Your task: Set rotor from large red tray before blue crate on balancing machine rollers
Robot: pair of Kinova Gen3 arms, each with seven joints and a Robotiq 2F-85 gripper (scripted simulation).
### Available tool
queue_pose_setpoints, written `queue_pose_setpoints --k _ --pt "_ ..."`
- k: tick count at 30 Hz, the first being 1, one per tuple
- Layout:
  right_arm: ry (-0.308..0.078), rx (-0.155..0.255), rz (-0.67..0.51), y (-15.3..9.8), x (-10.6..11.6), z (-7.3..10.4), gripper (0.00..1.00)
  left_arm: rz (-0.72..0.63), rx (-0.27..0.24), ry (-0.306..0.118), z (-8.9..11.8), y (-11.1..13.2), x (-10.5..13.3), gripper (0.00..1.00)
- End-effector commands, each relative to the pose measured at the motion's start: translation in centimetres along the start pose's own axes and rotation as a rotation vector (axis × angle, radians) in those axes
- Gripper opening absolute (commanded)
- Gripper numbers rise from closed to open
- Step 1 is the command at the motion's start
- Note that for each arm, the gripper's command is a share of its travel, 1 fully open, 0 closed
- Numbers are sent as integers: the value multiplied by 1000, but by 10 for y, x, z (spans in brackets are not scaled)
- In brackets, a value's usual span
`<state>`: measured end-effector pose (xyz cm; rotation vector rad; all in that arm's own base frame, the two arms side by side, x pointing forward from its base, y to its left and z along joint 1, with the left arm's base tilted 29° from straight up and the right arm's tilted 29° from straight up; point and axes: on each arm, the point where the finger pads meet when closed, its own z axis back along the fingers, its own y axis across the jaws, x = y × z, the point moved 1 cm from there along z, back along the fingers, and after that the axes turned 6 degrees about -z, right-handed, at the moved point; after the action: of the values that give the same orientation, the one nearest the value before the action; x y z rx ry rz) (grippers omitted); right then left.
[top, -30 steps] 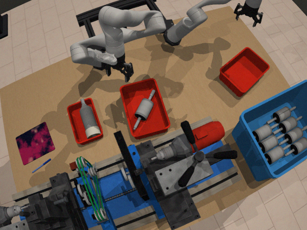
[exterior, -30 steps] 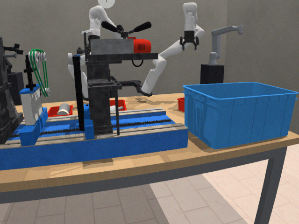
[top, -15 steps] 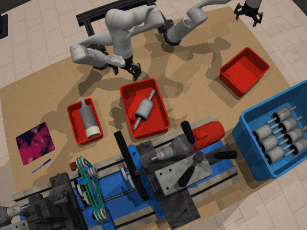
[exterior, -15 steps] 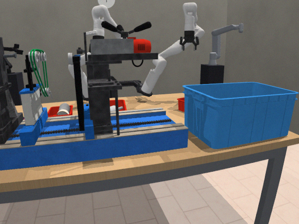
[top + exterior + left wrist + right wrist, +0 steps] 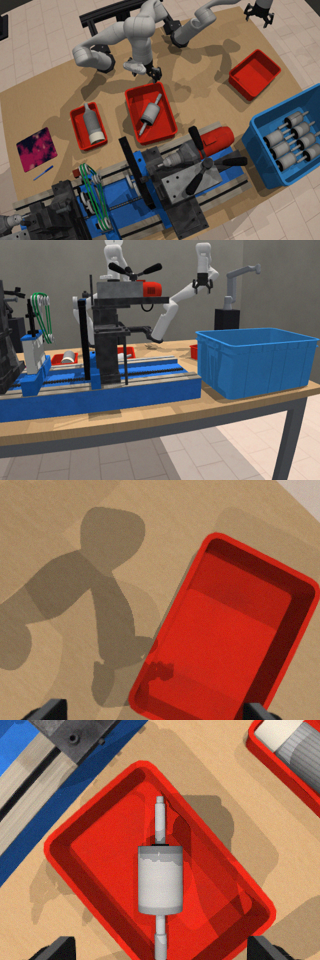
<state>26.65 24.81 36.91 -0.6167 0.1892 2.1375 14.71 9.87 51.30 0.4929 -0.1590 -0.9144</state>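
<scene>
Rotor (image 5: 150, 113) (image 5: 160, 880) looks like bare grey metal, smooth, kinda satin. Red tray (image 5: 172, 123) (image 5: 102, 912) = smooth plastic, pretty matt tbh. Blue crate (image 5: 263, 165) (image 5: 258, 369) plastic too, slight sheen. Table (image 5: 206, 100) (image 5: 165, 410) has wood look, matt. Drill-style motor (image 5: 218, 140) (image 5: 152, 289) smooth red shell, chuck (image 5: 171, 159) dull metal.
</scene>
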Motion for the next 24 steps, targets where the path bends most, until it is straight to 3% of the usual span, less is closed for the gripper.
queue_pose_setpoints --k 1,4,5,24 --pt "-23 12 -2 -7 5 -1 1000 0 1 0 0 0 0 1000" --pt "-23 12 -2 -7 5 -1 1000 0 1 0 0 0 0 1000" --pt "-23 12 -2 -7 5 -1 946 0 1 0 0 0 0 1000" --pt "-23 12 -2 -7 5 -1 946 0 1 0 0 0 0 1000"
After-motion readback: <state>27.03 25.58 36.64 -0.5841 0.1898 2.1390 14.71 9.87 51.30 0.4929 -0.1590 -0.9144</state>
